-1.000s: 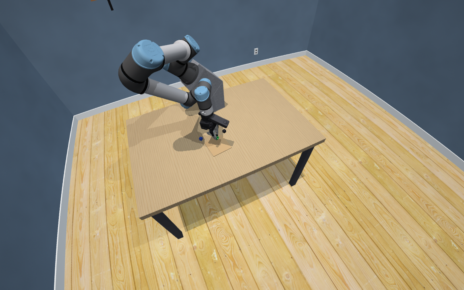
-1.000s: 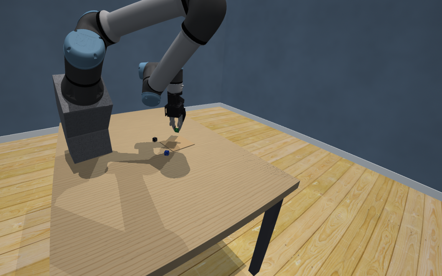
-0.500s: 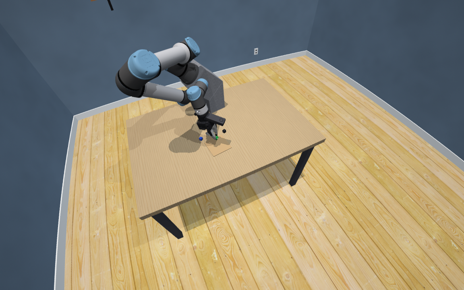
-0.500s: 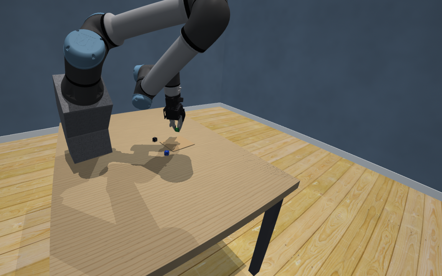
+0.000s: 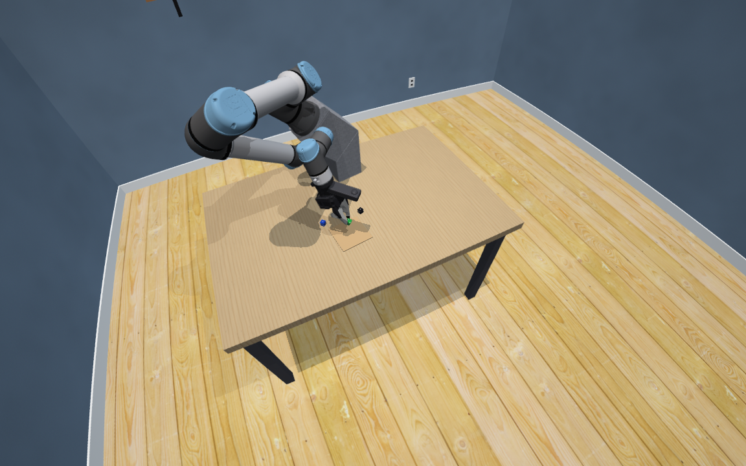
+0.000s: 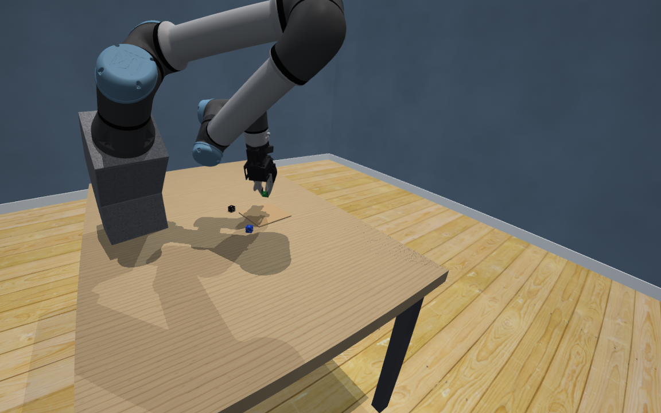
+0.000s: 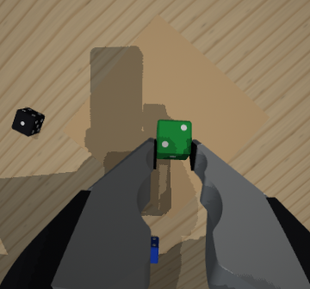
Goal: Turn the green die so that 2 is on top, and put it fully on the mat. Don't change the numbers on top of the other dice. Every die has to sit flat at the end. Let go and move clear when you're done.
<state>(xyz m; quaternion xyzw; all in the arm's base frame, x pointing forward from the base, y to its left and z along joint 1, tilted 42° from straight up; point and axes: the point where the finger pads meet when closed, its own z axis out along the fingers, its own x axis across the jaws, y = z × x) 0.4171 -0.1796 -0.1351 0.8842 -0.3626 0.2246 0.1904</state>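
Note:
My gripper (image 7: pixel 172 141) is shut on the green die (image 7: pixel 174 139) and holds it in the air above the tan mat (image 7: pixel 172 108). The face of the die toward the wrist camera shows two pips. The die also shows in the top view (image 5: pixel 349 221) and in the exterior view (image 6: pixel 264 193), clear of the table. The mat lies flat on the table in the top view (image 5: pixel 352 235) and in the exterior view (image 6: pixel 263 214), partly under the arm's shadow.
A black die (image 7: pixel 28 121) lies on the table off the mat, also in the top view (image 5: pixel 360 210) and the exterior view (image 6: pixel 231 207). A blue die (image 7: pixel 154 249) lies near the mat's edge, also in the top view (image 5: pixel 322 222) and the exterior view (image 6: pixel 248 228). The robot base block (image 6: pixel 124 197) stands at the table's back.

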